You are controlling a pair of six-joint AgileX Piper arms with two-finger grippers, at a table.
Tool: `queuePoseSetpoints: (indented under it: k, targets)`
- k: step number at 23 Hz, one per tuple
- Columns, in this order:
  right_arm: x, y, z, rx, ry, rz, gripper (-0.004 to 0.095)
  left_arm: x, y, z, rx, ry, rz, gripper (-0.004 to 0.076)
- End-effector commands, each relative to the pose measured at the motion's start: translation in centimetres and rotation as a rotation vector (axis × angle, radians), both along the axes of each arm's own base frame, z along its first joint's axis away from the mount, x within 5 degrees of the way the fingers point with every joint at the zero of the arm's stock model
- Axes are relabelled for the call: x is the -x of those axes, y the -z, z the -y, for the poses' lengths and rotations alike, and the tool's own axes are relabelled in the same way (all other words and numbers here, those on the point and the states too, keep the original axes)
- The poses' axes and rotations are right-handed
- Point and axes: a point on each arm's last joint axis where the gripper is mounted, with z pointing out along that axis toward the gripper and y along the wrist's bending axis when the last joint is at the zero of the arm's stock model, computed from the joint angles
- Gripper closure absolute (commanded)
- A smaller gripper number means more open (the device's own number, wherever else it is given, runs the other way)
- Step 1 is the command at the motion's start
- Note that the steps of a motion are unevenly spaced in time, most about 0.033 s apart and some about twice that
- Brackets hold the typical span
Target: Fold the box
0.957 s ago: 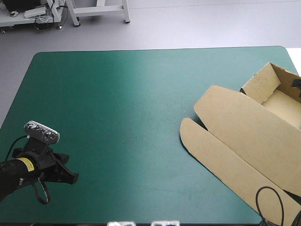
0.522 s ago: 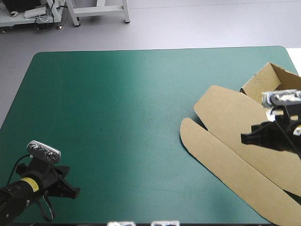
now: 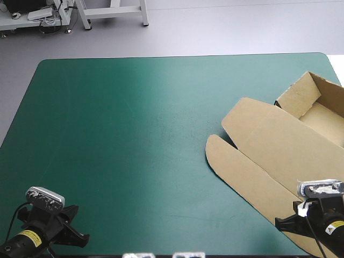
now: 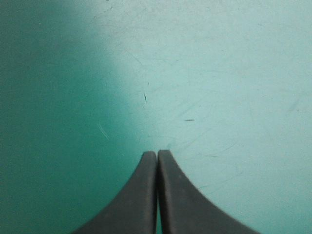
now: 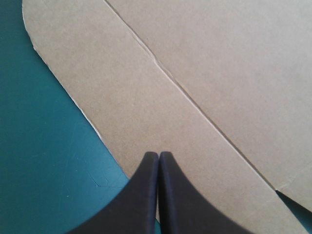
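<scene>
The brown box (image 3: 279,142) lies at the table's right side as an open tray (image 3: 322,115) with raised walls at the far right. Its lid and a rounded front flap (image 3: 242,174) lie flat, reaching toward the table's middle. My right gripper (image 3: 278,221) sits at the near right corner, shut and empty, over the near end of the flat flap. In the right wrist view the shut gripper (image 5: 159,155) points along the flap (image 5: 146,97) beside a crease. My left gripper (image 3: 83,239) is at the near left corner, far from the box. In its own view it (image 4: 157,153) is shut over bare teal-green cover.
The teal-green cover (image 3: 134,123) spreads bare from the left edge to the box's flap. The box tray overhangs or meets the table's right edge.
My right arm came from the far right by the tray, crossed over the lid, and now sits at the near edge. My left arm drew back toward the near left corner.
</scene>
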Motion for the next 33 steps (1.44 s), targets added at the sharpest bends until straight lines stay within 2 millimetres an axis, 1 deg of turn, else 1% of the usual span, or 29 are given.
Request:
queuePoseSetpoints:
  k: [1, 4, 33]
  targets:
    - [0.0, 0.5, 0.0, -0.001, 0.005, 0.093, 0.0925, -0.1, -1.1, 0.1, 0.045, -0.001, 0.086, 0.0733]
    - [0.1, 1.8, -0.2, -0.022, 0.008, 0.109, 0.0925, -0.1, -1.1, 0.1, 0.045, -0.001, 0.087, 0.0733]
    - [0.1, 1.8, -0.2, -0.032, 0.012, 0.106, 0.0926, 0.0, -1.0, 0.1, 0.046, -0.002, 0.063, 0.0733]
